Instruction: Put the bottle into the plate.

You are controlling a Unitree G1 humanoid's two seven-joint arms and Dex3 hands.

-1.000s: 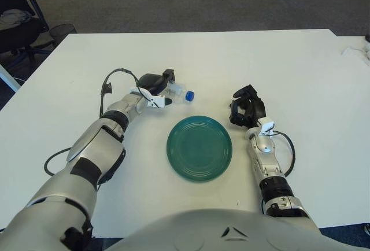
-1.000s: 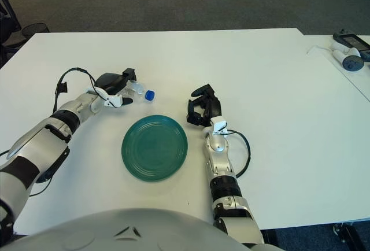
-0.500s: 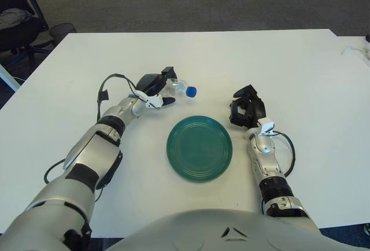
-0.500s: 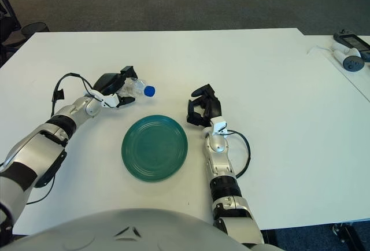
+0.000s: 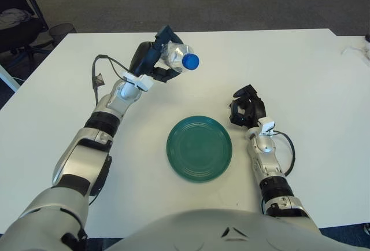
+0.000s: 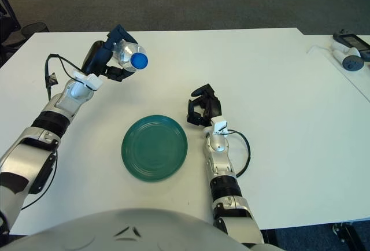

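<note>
Bottle (image 5: 178,55), clear with blue cap, in left hand (image 5: 151,60), off table.

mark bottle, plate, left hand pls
bottle (image 5: 180,56), left eye view, on its clear body just behind the blue cap.
plate (image 5: 199,148), left eye view, centre of the green dish.
left hand (image 5: 151,59), left eye view, on the black palm.

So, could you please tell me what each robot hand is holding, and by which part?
The left robot hand holds the bottle by its body, cap free. The right robot hand holds nothing.
</note>
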